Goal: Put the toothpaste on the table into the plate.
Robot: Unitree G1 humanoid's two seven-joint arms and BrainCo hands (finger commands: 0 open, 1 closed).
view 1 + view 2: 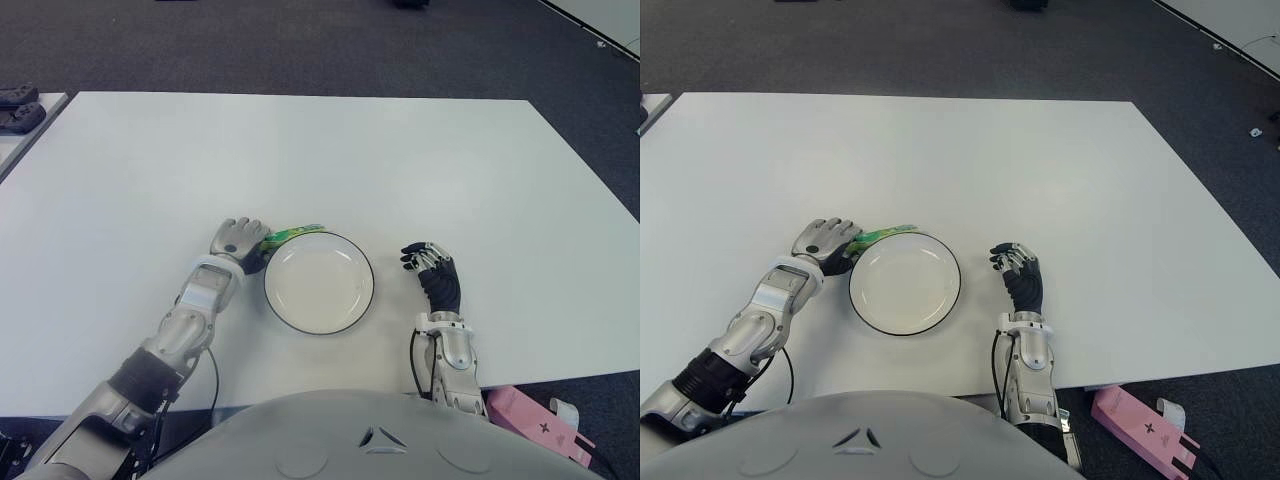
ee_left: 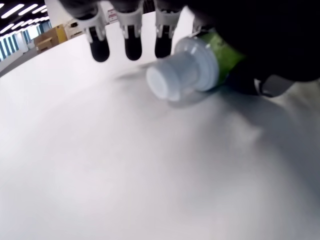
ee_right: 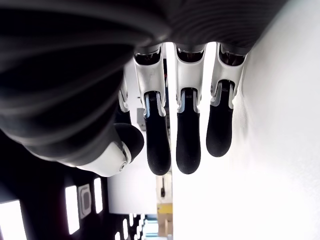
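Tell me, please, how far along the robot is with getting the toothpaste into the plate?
Early stage. Done: the left robot hand has reached the toothpaste, which lies on the table at the plate's far left rim. Now: its fingers are spread over the capped end, not yet closed on it. Left: lifting it and placing it in the plate, which holds nothing. The right robot hand shows right of the plate, holding nothing.

Silver jointed forearms, black cables, black-tipped white fingers (image 3: pixel 188 145), grey torso shell.

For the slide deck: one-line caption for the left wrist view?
Left hand open over the green toothpaste tube, white cap low over the white table.
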